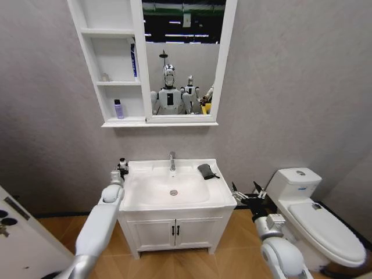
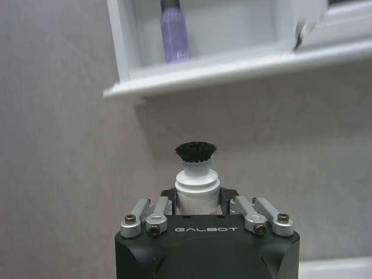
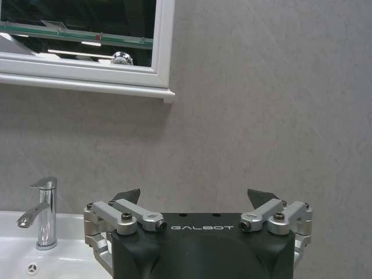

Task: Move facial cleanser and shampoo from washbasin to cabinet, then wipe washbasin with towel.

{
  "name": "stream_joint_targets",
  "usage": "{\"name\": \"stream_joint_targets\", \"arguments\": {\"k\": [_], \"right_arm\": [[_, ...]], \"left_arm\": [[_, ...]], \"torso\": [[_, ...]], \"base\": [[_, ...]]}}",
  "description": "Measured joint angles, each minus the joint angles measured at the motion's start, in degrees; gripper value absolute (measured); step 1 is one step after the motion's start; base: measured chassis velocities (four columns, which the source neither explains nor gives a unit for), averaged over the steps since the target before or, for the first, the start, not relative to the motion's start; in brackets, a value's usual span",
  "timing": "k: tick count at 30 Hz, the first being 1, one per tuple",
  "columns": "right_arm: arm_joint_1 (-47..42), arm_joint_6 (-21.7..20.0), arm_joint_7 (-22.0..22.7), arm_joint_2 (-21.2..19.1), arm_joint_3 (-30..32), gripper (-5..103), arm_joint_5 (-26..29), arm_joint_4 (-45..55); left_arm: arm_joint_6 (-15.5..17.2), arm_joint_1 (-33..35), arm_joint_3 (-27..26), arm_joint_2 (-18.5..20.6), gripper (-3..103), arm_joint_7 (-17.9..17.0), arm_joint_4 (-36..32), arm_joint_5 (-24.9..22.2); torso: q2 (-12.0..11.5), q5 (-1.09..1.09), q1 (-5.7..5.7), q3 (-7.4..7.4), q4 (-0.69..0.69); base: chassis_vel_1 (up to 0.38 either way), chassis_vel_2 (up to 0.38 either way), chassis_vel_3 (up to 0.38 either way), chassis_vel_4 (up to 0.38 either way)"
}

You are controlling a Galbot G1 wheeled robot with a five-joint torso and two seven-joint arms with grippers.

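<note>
My left gripper (image 1: 122, 166) is at the washbasin's (image 1: 222, 187) back left corner, shut on the facial cleanser (image 1: 122, 162), a white bottle with a black bristly top (image 2: 197, 173). It holds the bottle upright below the cabinet (image 1: 88, 58). In the left wrist view the fingers (image 2: 152, 209) clamp the bottle's body under the cabinet's bottom ledge (image 2: 203, 71). The purple shampoo (image 1: 118, 108) (image 2: 174, 35) stands in the lowest compartment. The dark towel (image 1: 206, 171) lies bunched on the rim's back right. My right gripper (image 1: 250, 195) (image 3: 195, 196) hangs open and empty, right of the washbasin.
A chrome tap (image 1: 172, 161) (image 3: 42, 212) stands at the back middle of the bowl. A blue tube (image 1: 133, 60) leans in the cabinet's middle compartment, beside the mirror (image 1: 183, 58). A white toilet (image 1: 314, 215) is close on the right, and the two-door vanity (image 1: 174, 232) is below.
</note>
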Motion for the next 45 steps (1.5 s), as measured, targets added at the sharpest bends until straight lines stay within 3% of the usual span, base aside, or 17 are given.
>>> {"name": "stream_joint_targets", "arguments": {"k": [2,3,6,10,15,25,45], "right_arm": [[0.3,-0.3,0.0,0.0,-0.1,100,0.2,0.2],[0.3,-0.3,0.0,0.0,-0.1,100,0.2,0.2],[0.1,-0.4,0.1,0.0,0.0,100,0.4,0.7],[-0.3,-0.4,0.1,0.0,0.3,100,0.4,1.0],[-0.5,-0.4,0.2,0.2,0.6,100,0.6,1.6],[-1.3,-0.2,0.4,0.5,1.6,100,0.8,2.3],[-1.9,-0.5,1.0,-0.5,1.8,100,1.7,3.4]], "left_arm": [[6.2,-1.4,2.2,3.7,38,-3.8,-8.7,-8.2],[6.2,-1.4,2.2,3.7,38,-3.8,-8.7,-8.2],[12.5,-6.6,5.2,7.8,38,-6.7,-14.6,-15.6],[15.2,-11.8,7.7,9.6,38,-7.9,-14.7,-20.0],[19.7,-25.5,14.4,10.8,38,-8.3,-7.4,-27.3],[19.8,-41.2,20.9,7.3,38,-4.3,9.2,-27.7],[14.8,-53.3,26.0,1.8,38,1.5,29.1,-22.9]], "torso": [[0.0,0.01,0.01,0.0,0.0],[0.0,0.01,0.01,0.0,0.0],[0.0,0.02,0.01,0.0,-0.01],[0.0,0.01,0.01,0.0,-0.01],[0.0,0.03,0.03,0.01,-0.02],[0.0,0.01,0.04,0.02,-0.02],[0.0,0.01,0.02,0.01,-0.01]], "base": [[0.0,0.0,0.0,0.0],[0.0,0.0,0.0,0.0],[0.0,0.0,0.0,0.0],[0.0,0.0,0.0,0.0],[0.0,0.0,0.0,0.0],[0.0,0.0,0.0,0.0],[0.0,0.0,0.0,0.0]]}}
